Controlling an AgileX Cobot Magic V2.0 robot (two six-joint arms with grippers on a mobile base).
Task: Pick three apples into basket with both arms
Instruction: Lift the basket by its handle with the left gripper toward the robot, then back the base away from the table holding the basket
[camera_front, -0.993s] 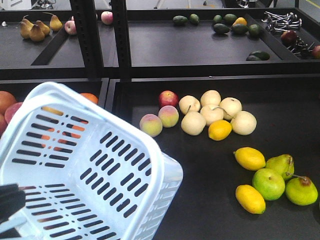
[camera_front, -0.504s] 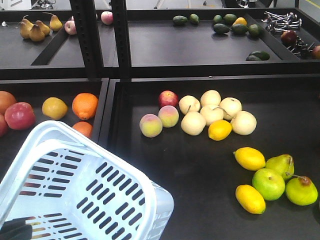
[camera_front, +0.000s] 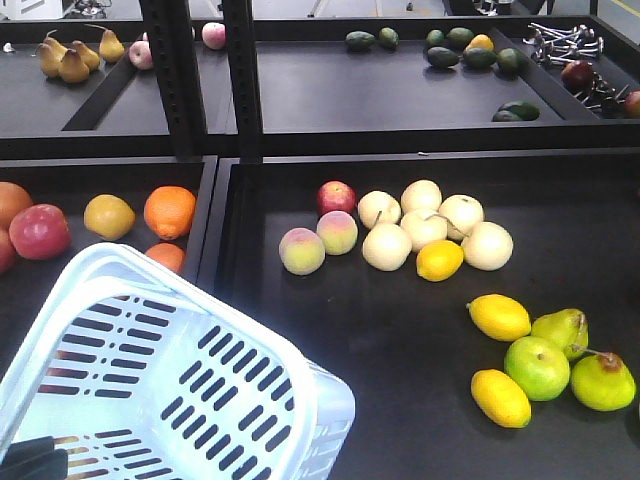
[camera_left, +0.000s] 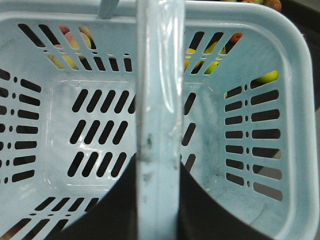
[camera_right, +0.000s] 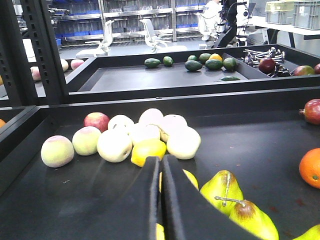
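left gripper (camera_left: 157, 192) clamped on the handle (camera_left: 159, 75) of the empty basket (camera_front: 110, 262), which hangs tilted at near left; right gripper (camera_right: 160, 162) closed on nothing. dark red apple (camera_front: 40, 231) lies in the left tray (camera_front: 100, 180) just beyond; level the basket beside it before loading

One basket (camera_front: 200, 300), three lemons (camera_front: 499, 317), six pale round fruits (camera_front: 386, 246), two peaches (camera_front: 302, 250), three light-green fruits (camera_front: 537, 367), several oranges (camera_front: 170, 211).
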